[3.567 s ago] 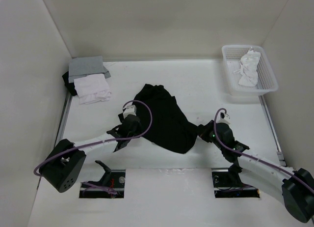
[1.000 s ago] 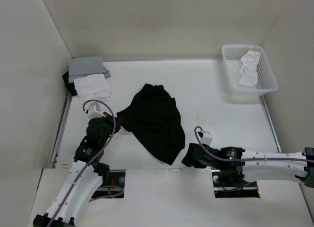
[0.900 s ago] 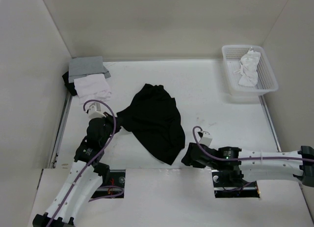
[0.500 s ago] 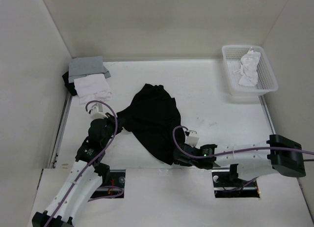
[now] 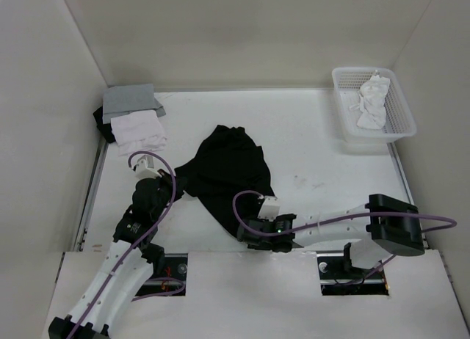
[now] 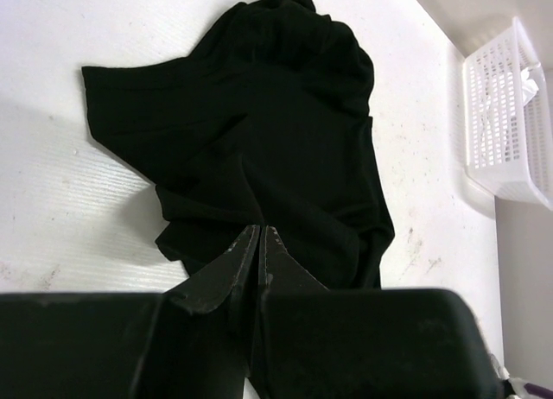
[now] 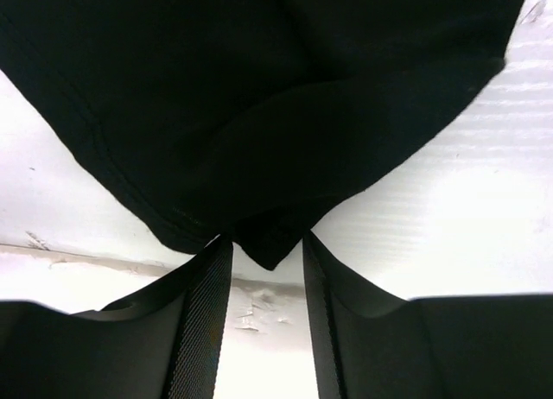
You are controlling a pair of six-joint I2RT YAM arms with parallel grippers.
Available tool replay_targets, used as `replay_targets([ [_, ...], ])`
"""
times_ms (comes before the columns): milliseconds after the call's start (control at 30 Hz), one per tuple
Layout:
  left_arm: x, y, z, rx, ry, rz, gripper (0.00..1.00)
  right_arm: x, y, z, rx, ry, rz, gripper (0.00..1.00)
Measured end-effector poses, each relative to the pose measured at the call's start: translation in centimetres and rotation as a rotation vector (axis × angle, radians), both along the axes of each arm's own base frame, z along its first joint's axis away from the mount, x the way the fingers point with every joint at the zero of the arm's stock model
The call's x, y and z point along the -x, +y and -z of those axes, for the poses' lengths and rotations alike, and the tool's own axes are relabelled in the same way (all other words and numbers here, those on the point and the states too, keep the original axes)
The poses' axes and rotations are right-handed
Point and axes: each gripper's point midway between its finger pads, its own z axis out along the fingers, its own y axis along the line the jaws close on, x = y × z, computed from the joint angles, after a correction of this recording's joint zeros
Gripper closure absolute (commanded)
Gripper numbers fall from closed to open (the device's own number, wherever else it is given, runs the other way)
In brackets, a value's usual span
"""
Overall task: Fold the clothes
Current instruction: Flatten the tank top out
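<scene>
On the white worktop [image 5: 323, 155], well apart from its side edges, the plain black sleeveless fabric top [image 5: 231, 170] lies crumpled, with bare surface beyond its far and right edges. The left gripper [image 5: 175, 183] has its jaws pinched together on the top's left edge. The right gripper [image 5: 244, 232] has its jaws apart, straddling the near hem corner.
</scene>
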Motion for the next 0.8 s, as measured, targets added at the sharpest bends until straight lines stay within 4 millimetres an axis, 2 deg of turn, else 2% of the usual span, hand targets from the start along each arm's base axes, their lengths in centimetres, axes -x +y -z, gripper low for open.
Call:
replay_targets([
  [167, -0.1, -0.1, -0.2, 0.005, -0.01, 0.005, 0.98, 0.4, -0.2, 0.2, 0.032, 0.009, 0.015, 0.78],
  [300, -0.1, -0.2, -0.5, 0.01, -0.021, 0.007, 0.98, 0.3, -0.8, 0.3, 0.034, 0.007, 0.049, 0.88],
  [400, -0.2, -0.2, -0.6, 0.012, -0.025, 0.008, 0.98, 0.1, -2.1, 0.2, 0.054, -0.01, 0.064, 0.95],
  [500, -0.2, -0.2, -0.7, 0.012, -0.026, 0.008, 0.98, -0.2, -3.1, -0.6, 0.052, -0.038, 0.069, 1.0],
  [600, -0.2, -0.2, -0.7, 0.015, -0.027, 0.006, 0.99, -0.3, -4.1, -2.8, 0.018, -0.086, 0.063, 1.0],
  [700, -0.2, -0.2, -1.6, 0.031, -0.044, 0.001, 1.0, -0.4, -5.2, -6.6, -0.054, -0.154, 0.056, 1.0],
  [733, -0.3, -0.2, -2.3, 0.04, -0.057, -0.001, 1.0, -0.5, -5.9, -8.2, -0.079, -0.186, 0.055, 1.0],
  [800, -0.4, -0.1, -5.1, 0.059, -0.113, -0.008, 1.0, -1.0, -7.1, -12.0, -0.134, -0.252, 0.061, 1.0],
])
